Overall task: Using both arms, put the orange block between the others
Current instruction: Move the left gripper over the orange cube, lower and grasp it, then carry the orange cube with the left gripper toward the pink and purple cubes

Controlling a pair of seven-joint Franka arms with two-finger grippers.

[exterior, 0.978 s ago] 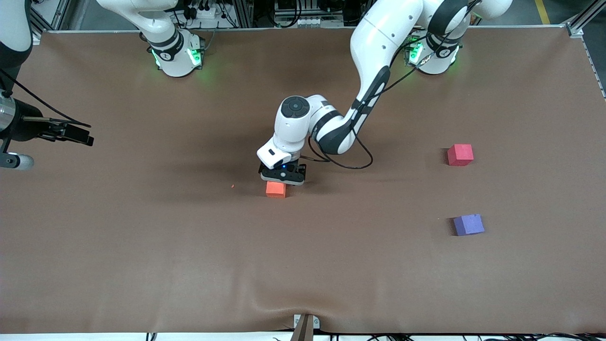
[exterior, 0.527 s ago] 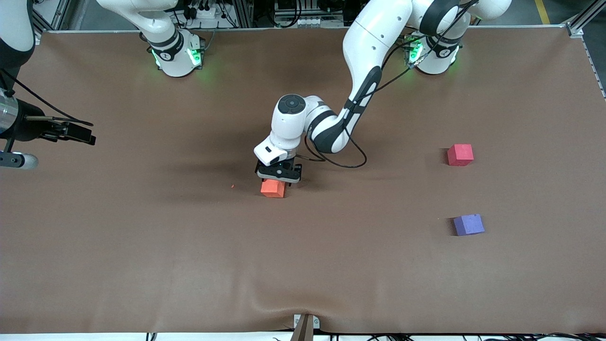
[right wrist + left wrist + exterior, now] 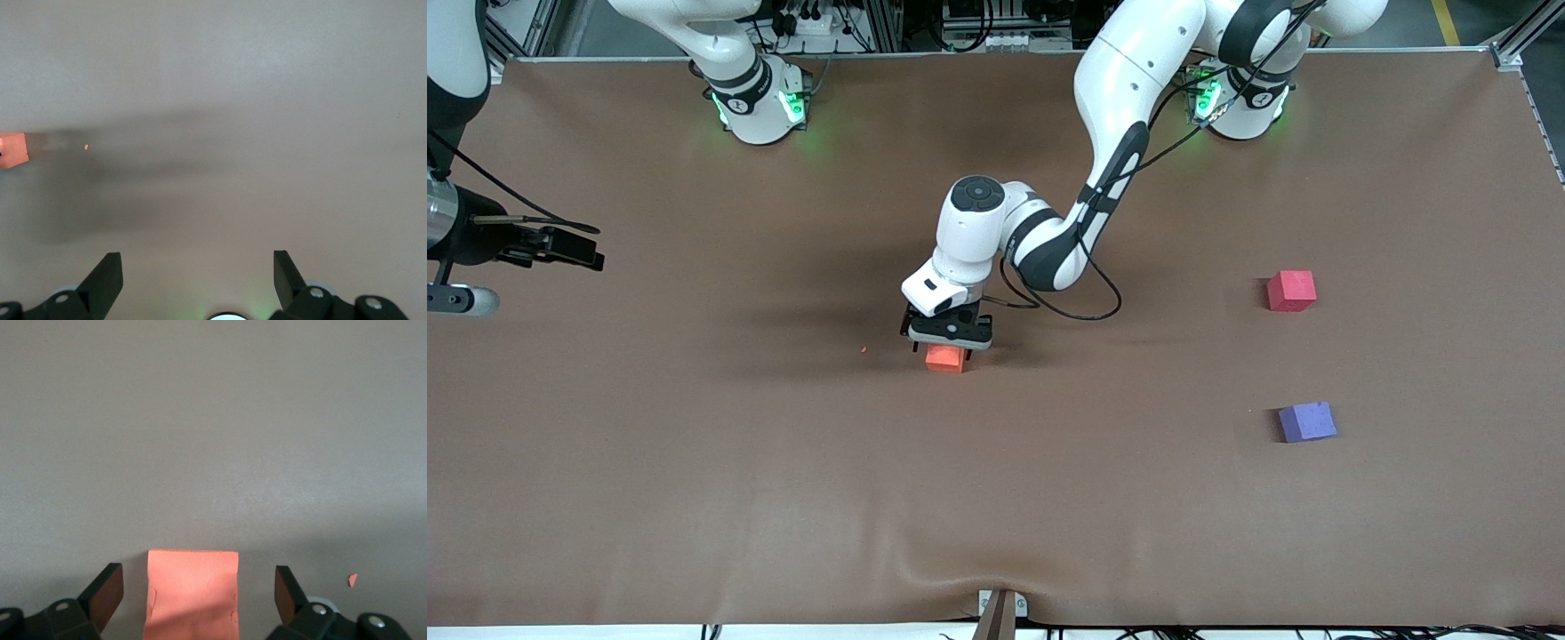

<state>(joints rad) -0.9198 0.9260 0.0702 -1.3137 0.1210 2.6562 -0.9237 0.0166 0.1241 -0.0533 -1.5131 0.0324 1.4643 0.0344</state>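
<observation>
Front view high, across table (image 3: 694,498), facing both bases. Left wrist view straight down, close over orange block (image 3: 193,593). Right wrist view higher, catching same block at frame edge.

A brown table (image 3: 694,462) carries the orange block (image 3: 945,359), a pinkish-red cube (image 3: 1291,291) and a purple-blue cube (image 3: 1307,421).
</observation>
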